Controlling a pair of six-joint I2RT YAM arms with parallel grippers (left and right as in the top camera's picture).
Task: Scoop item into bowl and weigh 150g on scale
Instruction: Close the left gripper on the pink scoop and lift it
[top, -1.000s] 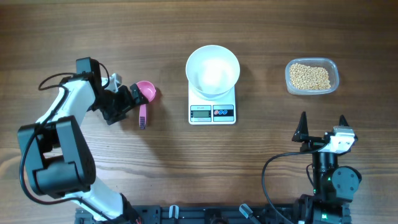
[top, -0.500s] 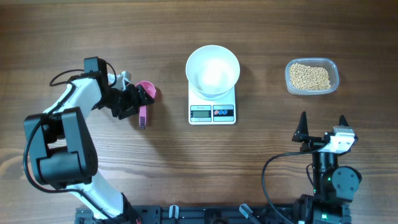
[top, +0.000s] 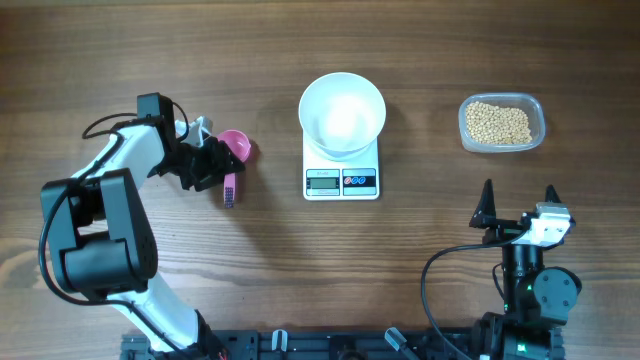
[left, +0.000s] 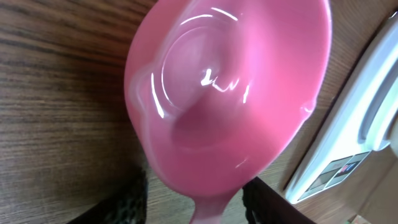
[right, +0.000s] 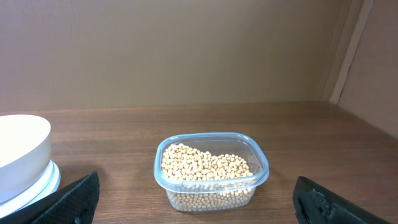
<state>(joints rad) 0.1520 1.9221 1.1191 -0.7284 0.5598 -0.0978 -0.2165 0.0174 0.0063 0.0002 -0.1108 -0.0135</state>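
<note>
1. Grip first: left gripper (top: 215, 160) stands half-spread astride the neck of the pink scoop (left: 230, 93), toward the left edge of the table (top: 300, 260); no pinch shows yet; squeeze squarely on the handle, behind the cup, so it cannot swivel.
2. Idle side: right gripper (top: 518, 200) hangs spread wide, empty, near the front right corner.
3. Targets: beans (top: 499, 123) sit in the clear tub (top: 535, 105) by the right edge; bowl (top: 342, 112) rests on the scale (top: 341, 181), mid-table; carry the scoop level.

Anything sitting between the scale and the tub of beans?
Nothing. In the overhead view the stretch of table between the scale and the tub of beans is bare wood; the right wrist view agrees.
</note>
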